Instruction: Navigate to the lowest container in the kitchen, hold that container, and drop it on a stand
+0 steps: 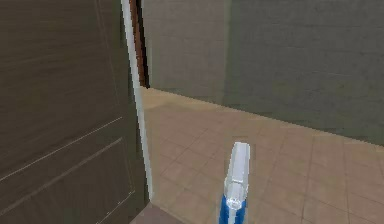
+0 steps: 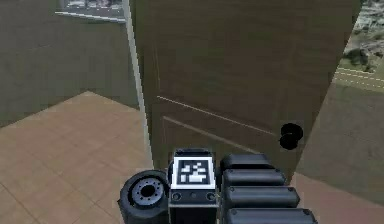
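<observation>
In the arm side view the arm's dark stacked segments [image 2: 258, 190] lie along the bottom edge, drawn in close. A white square with black marks [image 2: 194, 170] sits at their left end. Left of it is the gripper's dark rounded body [image 2: 145, 197]. Its far end is not distinct, so I cannot tell whether it holds anything. No container or stand is recognisable here.
A dark panelled door [image 1: 60, 110] with a pale edge fills the forward view's left, close by. The same kind of door [image 2: 240, 80], with a round black knob [image 2: 290, 137], faces the arm. Tan tiled floor [image 1: 290, 150] runs ahead to a grey-green wall [image 1: 300, 60]. A white-and-blue upright thing [image 1: 237, 185] stands low in the forward view.
</observation>
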Available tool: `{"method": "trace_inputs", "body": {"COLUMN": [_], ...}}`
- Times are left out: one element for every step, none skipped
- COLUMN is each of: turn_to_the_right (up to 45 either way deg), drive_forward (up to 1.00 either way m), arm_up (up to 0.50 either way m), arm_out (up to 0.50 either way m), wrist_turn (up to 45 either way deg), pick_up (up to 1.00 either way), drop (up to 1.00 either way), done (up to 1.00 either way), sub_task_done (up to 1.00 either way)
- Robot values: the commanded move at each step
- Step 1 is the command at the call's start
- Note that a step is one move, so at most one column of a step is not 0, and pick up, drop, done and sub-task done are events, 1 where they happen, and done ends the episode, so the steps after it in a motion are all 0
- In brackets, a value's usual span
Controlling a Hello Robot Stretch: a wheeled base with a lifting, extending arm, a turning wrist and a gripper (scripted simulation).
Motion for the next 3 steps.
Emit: {"method": "trace_inputs", "body": {"turn_to_the_right": [0.0,12.0,0.0], "drive_forward": [1.00,0.00,0.15], "arm_up": [0.00,0.00,0.00], "arm_out": [0.00,0.00,0.00], "wrist_turn": [0.0,0.0,0.0], "pick_up": [0.00,0.00,0.00], "drop": [0.00,0.00,0.00], "done": [0.00,0.00,0.00], "sub_task_done": [0.00,0.00,0.00]}}
